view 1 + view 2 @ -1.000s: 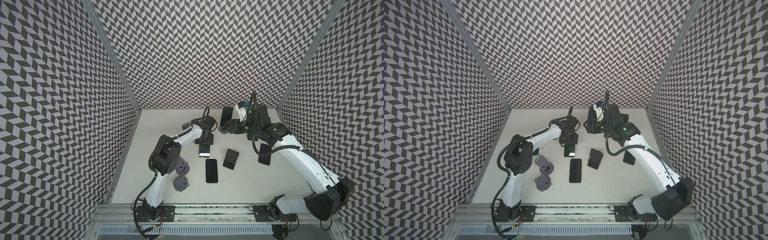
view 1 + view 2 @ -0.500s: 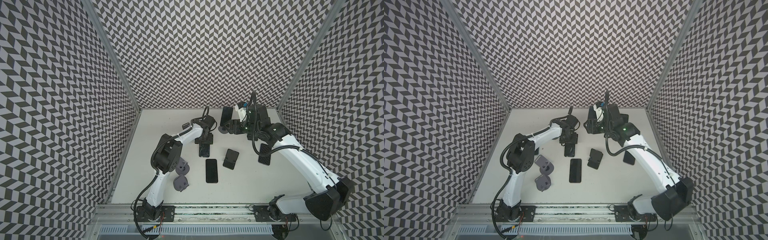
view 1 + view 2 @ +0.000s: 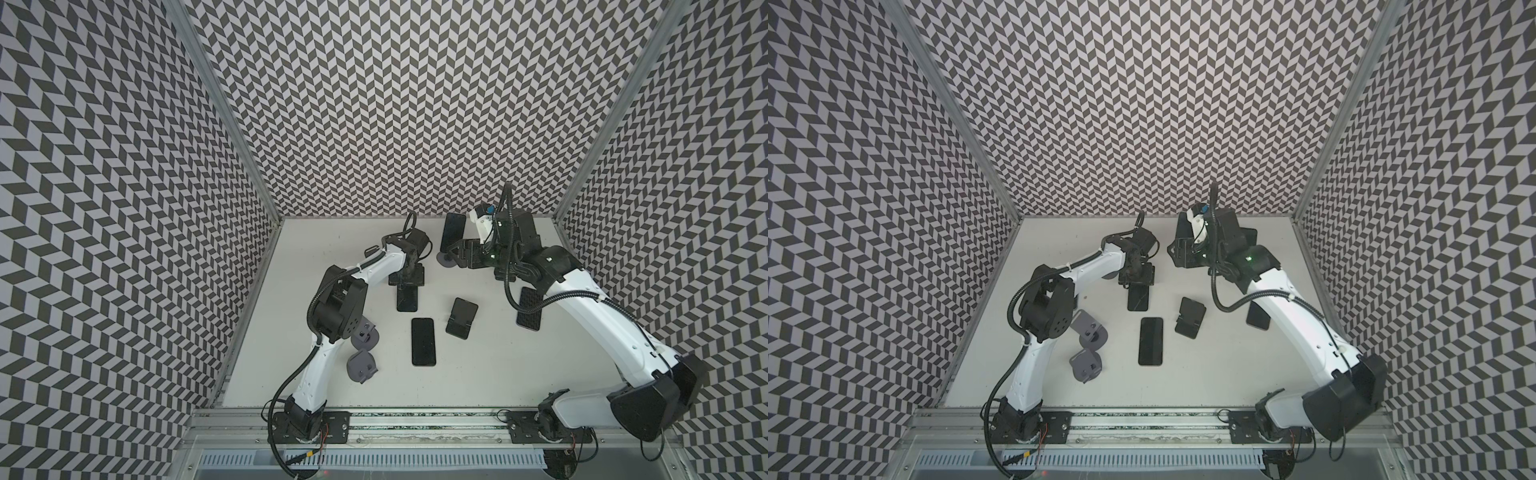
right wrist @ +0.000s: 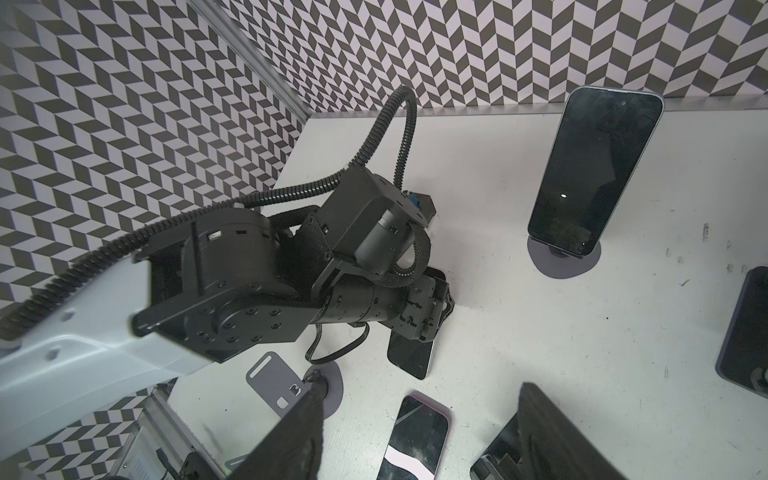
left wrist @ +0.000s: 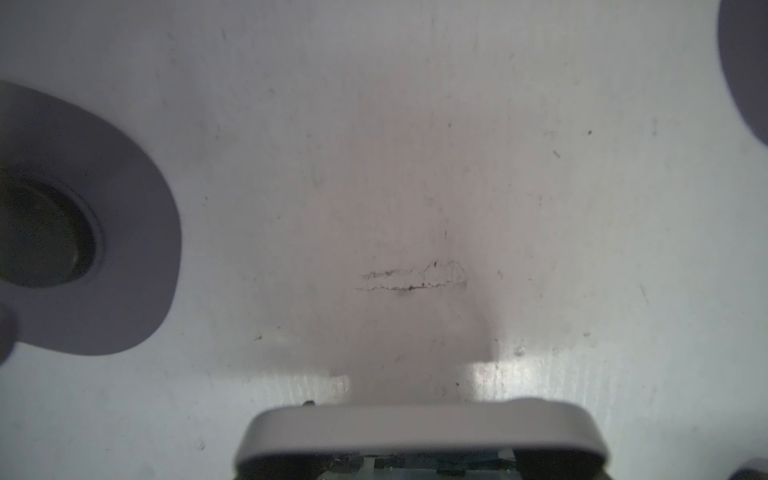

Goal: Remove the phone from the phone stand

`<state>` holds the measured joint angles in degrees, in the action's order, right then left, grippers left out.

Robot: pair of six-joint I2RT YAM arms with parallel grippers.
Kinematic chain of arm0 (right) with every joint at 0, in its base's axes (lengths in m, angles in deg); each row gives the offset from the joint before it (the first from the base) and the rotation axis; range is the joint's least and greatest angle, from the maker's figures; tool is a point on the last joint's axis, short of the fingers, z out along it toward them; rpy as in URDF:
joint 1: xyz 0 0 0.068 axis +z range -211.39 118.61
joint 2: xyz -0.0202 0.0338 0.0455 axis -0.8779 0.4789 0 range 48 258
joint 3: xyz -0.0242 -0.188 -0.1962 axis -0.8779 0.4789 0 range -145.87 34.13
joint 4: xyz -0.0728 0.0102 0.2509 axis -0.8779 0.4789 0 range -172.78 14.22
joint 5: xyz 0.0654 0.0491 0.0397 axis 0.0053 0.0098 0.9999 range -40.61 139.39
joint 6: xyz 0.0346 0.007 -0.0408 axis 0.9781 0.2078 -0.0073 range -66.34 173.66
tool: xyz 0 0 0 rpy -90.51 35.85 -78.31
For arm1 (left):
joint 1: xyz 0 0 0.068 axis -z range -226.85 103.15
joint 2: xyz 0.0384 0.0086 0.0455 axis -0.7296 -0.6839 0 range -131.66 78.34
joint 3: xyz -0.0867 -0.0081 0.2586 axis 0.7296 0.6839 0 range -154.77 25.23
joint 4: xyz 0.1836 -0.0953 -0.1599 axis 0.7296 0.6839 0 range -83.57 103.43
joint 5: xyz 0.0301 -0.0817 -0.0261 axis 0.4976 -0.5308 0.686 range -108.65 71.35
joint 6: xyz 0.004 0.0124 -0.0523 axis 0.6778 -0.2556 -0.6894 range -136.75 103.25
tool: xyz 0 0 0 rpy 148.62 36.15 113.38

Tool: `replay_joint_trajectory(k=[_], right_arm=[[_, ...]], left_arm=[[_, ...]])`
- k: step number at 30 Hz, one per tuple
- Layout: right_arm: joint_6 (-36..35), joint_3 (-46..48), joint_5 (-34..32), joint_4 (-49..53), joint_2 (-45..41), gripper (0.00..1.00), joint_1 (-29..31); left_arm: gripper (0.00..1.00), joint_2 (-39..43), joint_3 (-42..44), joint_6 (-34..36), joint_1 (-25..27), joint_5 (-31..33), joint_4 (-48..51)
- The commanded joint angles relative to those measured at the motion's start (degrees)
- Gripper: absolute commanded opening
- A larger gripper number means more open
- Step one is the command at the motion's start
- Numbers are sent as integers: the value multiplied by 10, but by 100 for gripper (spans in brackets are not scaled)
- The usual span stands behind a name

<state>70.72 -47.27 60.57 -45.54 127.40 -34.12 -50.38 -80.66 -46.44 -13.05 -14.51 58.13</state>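
My left gripper [image 3: 408,280] is shut on a dark phone [image 3: 407,301] with a pale rim. It grips the phone mid-length, tilted with its low end down at the table [image 3: 332,257]; I cannot tell whether it touches. The left wrist view shows that phone's rim [image 5: 419,424] and the table surface close behind it. A second dark phone [image 4: 594,166] stands upright on a grey phone stand [image 4: 561,259] at the back. My right gripper [image 4: 419,399] hangs beside that stand's base, open and empty, clear of the phone.
Two empty grey stands [image 3: 363,334] [image 3: 361,365] sit by the left arm's elbow. A dark phone [image 3: 423,340] lies flat mid-table beside a black stand [image 3: 461,318]. A dark textured slab [image 3: 528,307] lies under the right forearm. A grey round base [image 5: 83,228] is near the held phone.
The phone in my left gripper has lost its bright reflection and now looks dark, and the left elbow has shifted slightly. The right arm has stayed still.
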Motion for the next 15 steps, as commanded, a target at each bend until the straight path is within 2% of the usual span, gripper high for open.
replay_joint_trajectory(k=[1,15], right_arm=[[-4,-3,-7,-20,-8,72,3],[-5,-1,-8,-20,-8,72,3]], left_arm=[[70,-11,-17,-7,-6,14,4],[72,-17,-7,-6,-6,-4,-2]])
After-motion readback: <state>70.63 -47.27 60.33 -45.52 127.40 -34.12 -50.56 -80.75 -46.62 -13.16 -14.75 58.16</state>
